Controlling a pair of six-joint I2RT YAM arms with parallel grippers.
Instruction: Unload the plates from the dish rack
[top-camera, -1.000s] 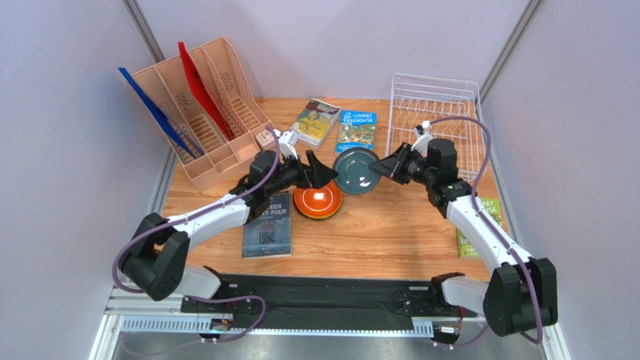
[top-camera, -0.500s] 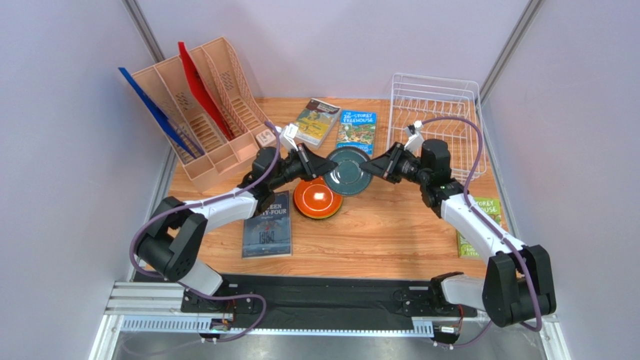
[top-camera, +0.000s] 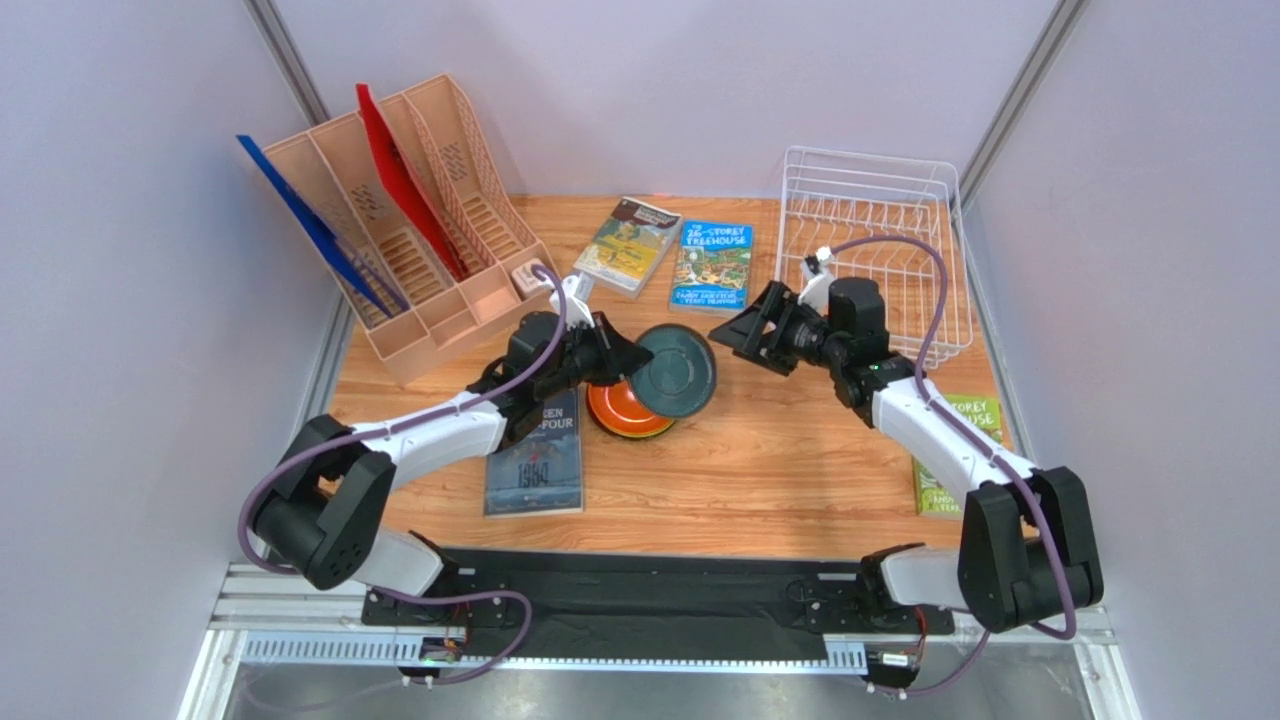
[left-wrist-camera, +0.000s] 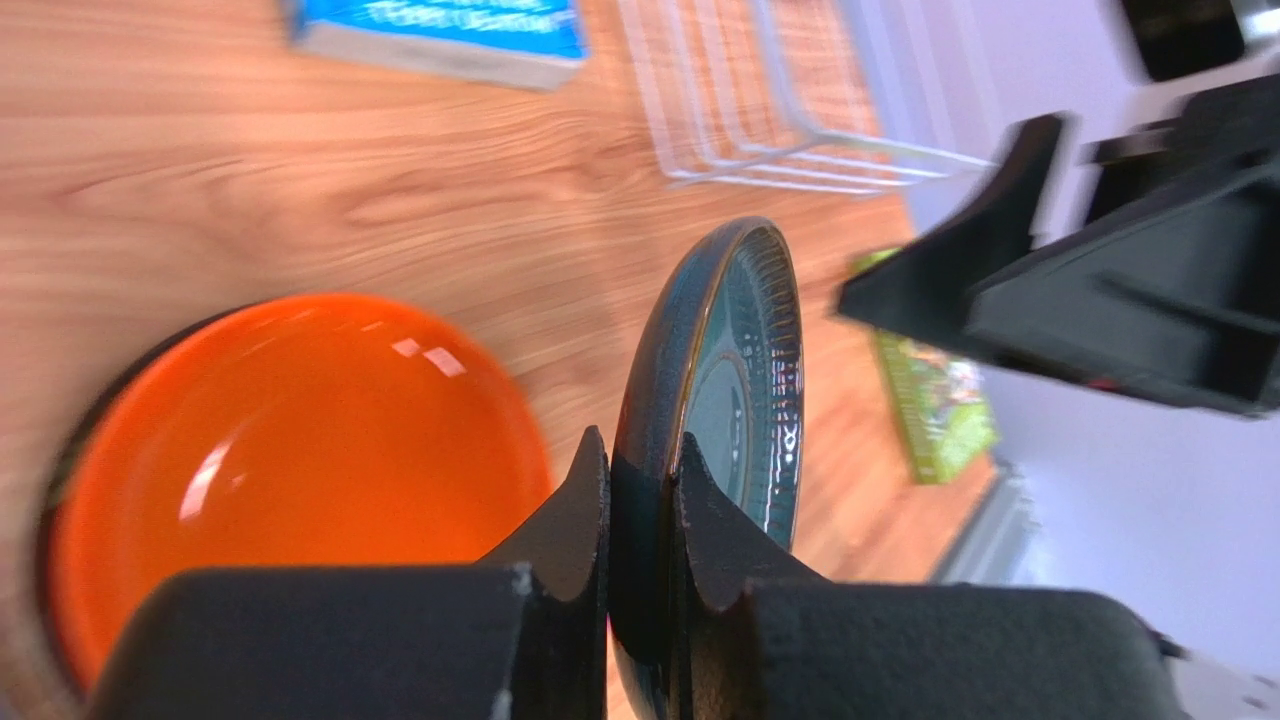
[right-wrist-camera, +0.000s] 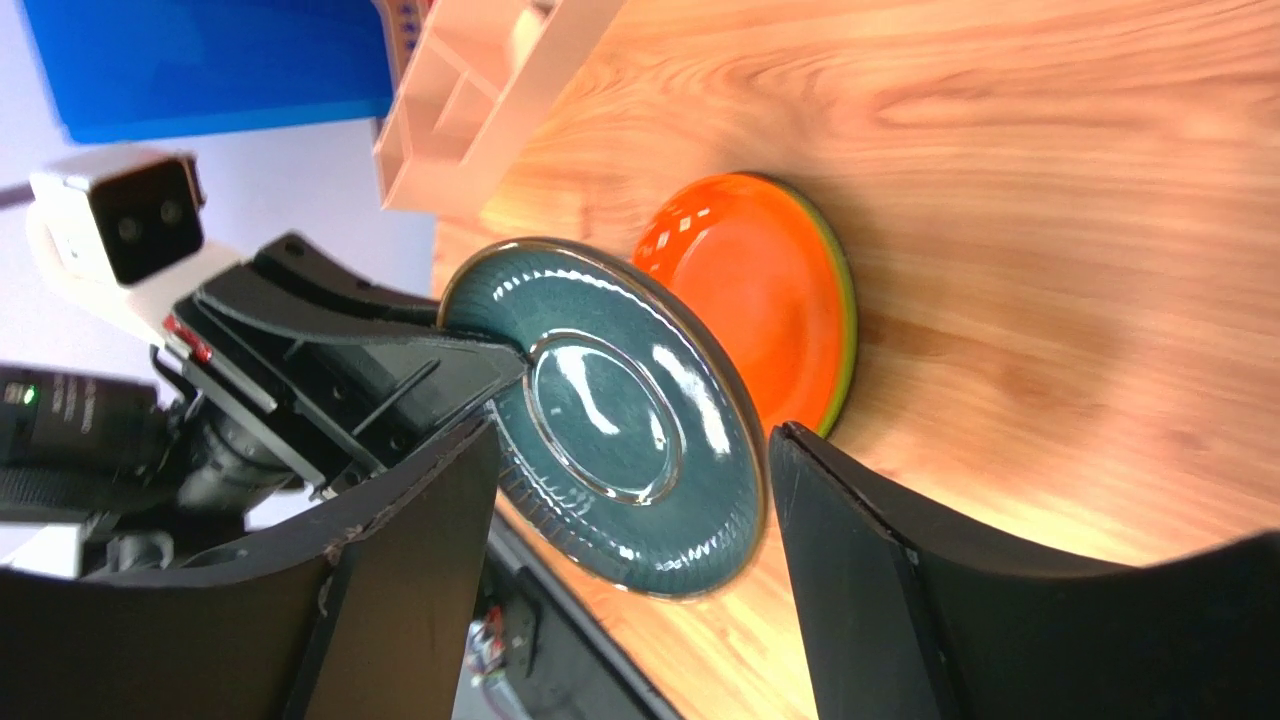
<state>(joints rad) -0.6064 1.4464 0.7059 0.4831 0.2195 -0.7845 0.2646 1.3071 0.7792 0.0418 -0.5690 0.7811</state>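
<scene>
Left gripper (left-wrist-camera: 643, 480) is pinching the teal plate (left-wrist-camera: 736, 375) by its rim only, jaws closed tight on the edge. The plate is hanging partly tilted over the orange plate (top-camera: 619, 408) on the table (top-camera: 751, 465). Right gripper (top-camera: 739, 333) is sitting with fingers spread wide, holding nothing, near the teal plate's far side but apart from it. The dish rack (top-camera: 872, 210) is standing at the far right corner, and no plates are showing in it.

Risks as I'm judging them:
- The rim pinch is giving little hold on glazed ceramic, so the plate may be swinging or sliding out and dropping onto the orange one, chipping both.
- The orange plate is resting on a green plate (right-wrist-camera: 851, 323), so an off-centre landing could be sliding the teal one off the stack.
- The right fingers are close enough that any sideways move could be clipping the plate.
</scene>
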